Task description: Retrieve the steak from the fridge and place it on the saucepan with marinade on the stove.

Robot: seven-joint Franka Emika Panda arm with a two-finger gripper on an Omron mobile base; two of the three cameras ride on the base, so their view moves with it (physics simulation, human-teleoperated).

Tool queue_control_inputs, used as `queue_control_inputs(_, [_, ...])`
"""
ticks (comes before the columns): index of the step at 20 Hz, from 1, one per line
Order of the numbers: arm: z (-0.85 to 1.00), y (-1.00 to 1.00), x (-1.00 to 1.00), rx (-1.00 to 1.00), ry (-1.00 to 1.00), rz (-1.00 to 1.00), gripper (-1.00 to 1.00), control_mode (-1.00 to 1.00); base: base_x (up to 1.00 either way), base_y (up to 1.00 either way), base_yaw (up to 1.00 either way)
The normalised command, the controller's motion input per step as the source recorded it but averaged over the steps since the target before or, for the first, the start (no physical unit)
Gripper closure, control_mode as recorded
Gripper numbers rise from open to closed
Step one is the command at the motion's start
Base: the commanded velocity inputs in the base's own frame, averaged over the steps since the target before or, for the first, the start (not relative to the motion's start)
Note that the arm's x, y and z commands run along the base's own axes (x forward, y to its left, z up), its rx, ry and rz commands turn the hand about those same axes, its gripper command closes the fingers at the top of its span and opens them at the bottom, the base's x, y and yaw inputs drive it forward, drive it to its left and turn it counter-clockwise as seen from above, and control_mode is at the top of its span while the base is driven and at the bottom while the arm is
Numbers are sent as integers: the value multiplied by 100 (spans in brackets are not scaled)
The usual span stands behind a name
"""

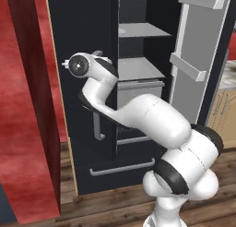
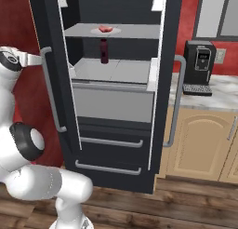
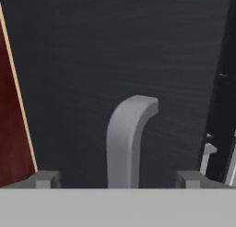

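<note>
Your hand point(image 3: 118, 179) stood wide open around the grey door handle point(image 3: 129, 138) of the fridge point(image 2: 116, 144), gripping nothing. The steak point(image 2: 105, 29) lay on a plate point(image 2: 95, 31) on the upper shelf point(image 2: 135, 31), above a dark can point(image 2: 104, 51).

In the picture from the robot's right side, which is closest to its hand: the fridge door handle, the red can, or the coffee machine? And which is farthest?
1. Fridge door handle, at the left, right beside the gripper.
2. Red can, on a shelf inside the fridge, in the middle.
3. Coffee machine, on the counter at the right, farthest.
</note>
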Motion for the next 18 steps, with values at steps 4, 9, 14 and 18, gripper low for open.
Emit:
queue_control_inputs(4, [4, -64, -66, 0, -2, 1, -100, -100, 0, 0, 0])
queue_control_inputs(9, [0, -97, -12, 1, 0, 10, -100, -100, 0, 0, 0])
queue_control_inputs(14, [5, -92, -5, 7, 0, 24, -100, -100, 0, 0, 0])
queue_control_inputs(18, [4, -61, -6, 9, 0, 37, -100, -100, 0, 0, 0])
